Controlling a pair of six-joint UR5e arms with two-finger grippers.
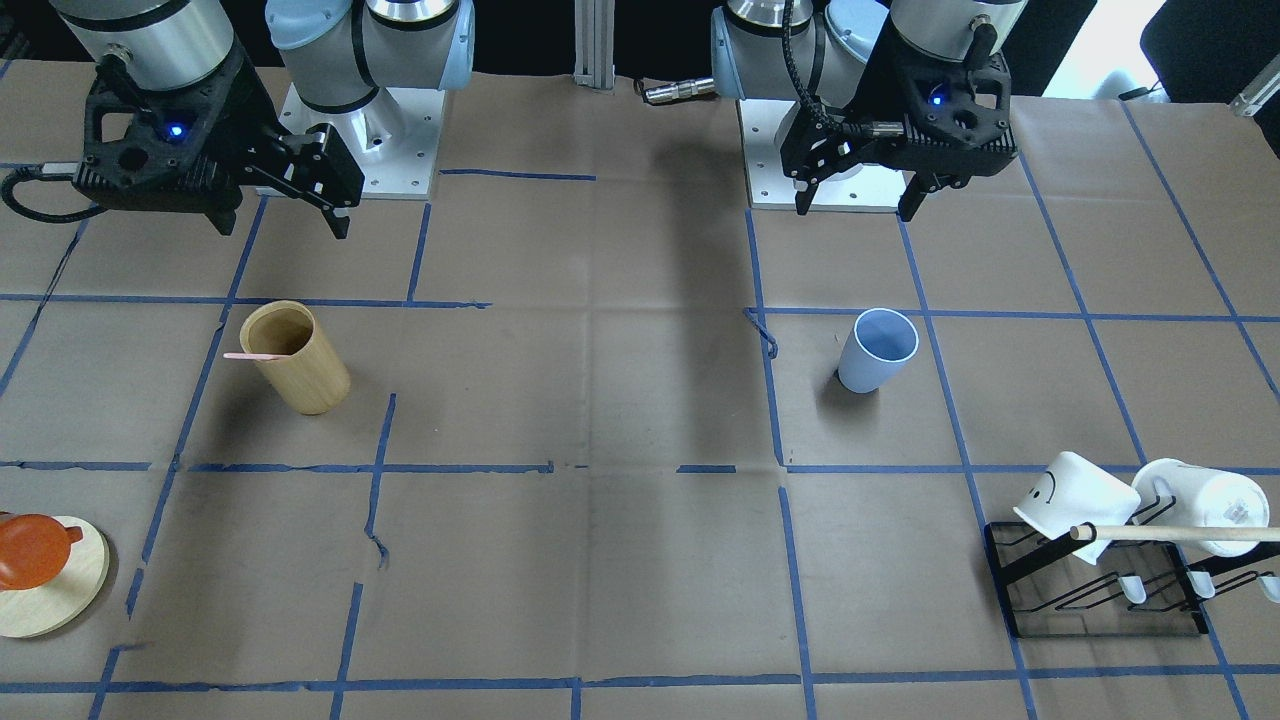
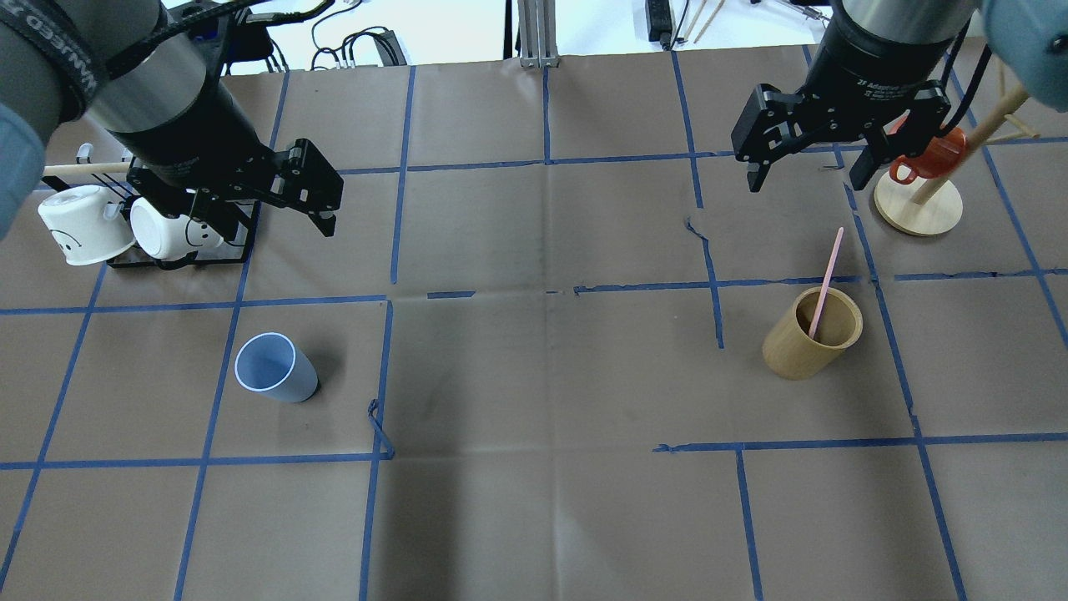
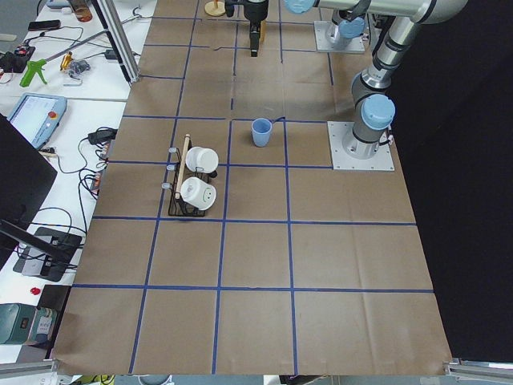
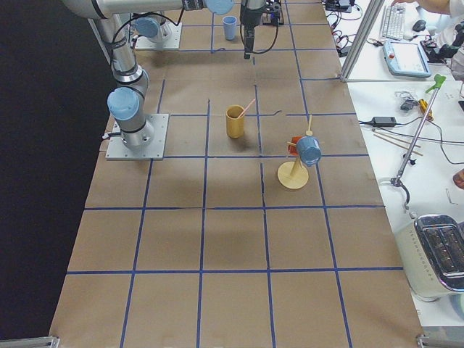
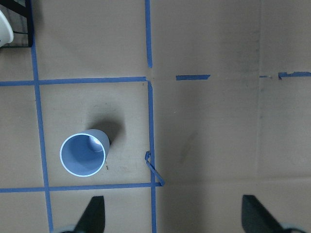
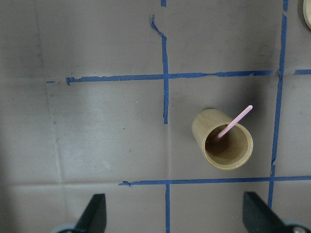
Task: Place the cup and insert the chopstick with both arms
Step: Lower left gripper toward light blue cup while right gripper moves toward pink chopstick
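Observation:
The light-blue cup (image 2: 271,367) stands upright and empty on the robot's left side of the table; it also shows in the front view (image 1: 878,350) and the left wrist view (image 5: 83,154). One pale-pink chopstick (image 2: 826,280) leans inside a tan wooden cup (image 2: 811,334) on the right side, also seen in the right wrist view (image 6: 234,121). My left gripper (image 2: 321,200) hangs open and empty, high above and beyond the blue cup. My right gripper (image 2: 806,179) hangs open and empty, high above and beyond the wooden cup.
A black rack (image 2: 179,260) holding two white mugs and a long wooden dowel stands at the far left. A wooden mug tree (image 2: 918,204) with an orange mug stands at the far right. Brown paper with blue tape lines covers the table.

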